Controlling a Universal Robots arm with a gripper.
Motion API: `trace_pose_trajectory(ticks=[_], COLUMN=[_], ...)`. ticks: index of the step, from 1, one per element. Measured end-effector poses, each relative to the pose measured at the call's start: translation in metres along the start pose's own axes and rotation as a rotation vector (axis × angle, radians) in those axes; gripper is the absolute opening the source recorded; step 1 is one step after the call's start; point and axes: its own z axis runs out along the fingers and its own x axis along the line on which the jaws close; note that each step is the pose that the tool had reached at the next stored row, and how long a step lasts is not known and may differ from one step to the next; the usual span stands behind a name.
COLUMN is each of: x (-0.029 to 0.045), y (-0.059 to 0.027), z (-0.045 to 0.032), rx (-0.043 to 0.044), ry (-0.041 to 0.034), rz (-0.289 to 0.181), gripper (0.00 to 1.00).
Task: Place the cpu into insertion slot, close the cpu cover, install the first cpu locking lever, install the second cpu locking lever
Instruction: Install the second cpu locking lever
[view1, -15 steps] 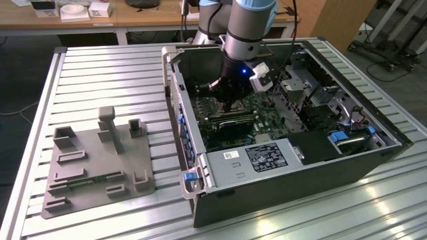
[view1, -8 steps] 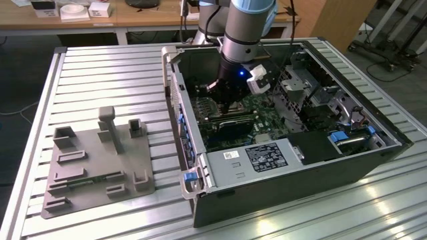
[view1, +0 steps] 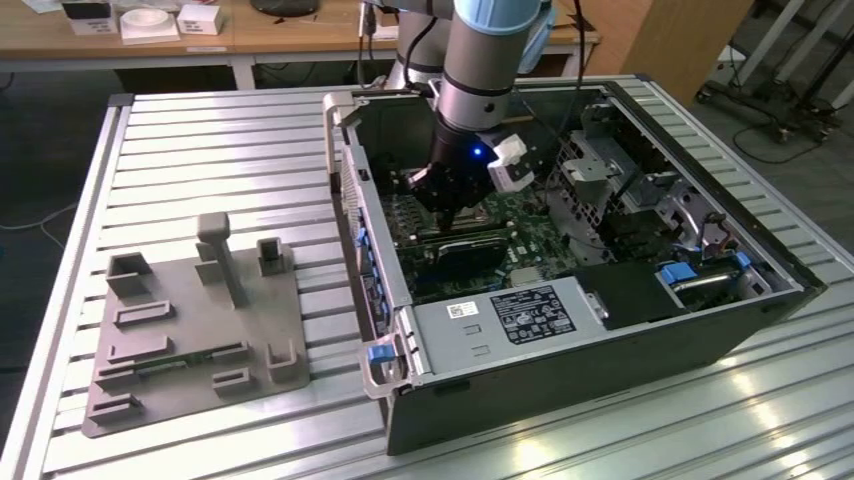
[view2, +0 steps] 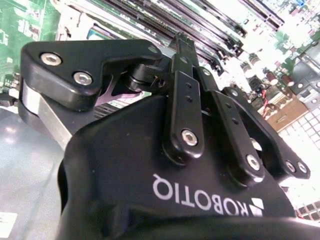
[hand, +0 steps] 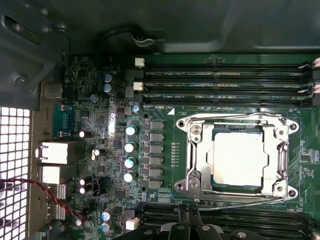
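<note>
while the open black computer case (view1: 561, 330) lies on the slatted metal table (view1: 214, 150), the black gripper (view1: 451, 190) hangs low over its green circuit board (hand: 115, 150). it is clenched, holding nothing. the thin silver cpu cover (hand: 195, 145) looks shut over the insertion slot (hand: 280, 160), framing the dull silver-grey cpu (hand: 237, 159). working a lever probably wants a steady, square push.

An open computer case (view1: 561, 340) lies on a slatted metal table (view1: 214, 150). A grey fixture plate (view1: 187, 330) sits at its nine o'clock. Wooden desks (view1: 267, 35) stand behind at twelve o'clock.
</note>
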Motion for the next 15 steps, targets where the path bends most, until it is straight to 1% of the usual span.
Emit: trace_pose_trajectory(ticks=[2,10,15], x=[0.0019,0.0024,0.0024], y=[0.0001,0.0001,0.0002], z=[0.0003,0.0006,0.0012], rx=[-0.0002,-0.0002,-0.0066], ry=[-0.0002,-0.0004,-0.0007], rz=[-0.002,-0.002,-0.002], gripper=[0.10,0.10,0.10])
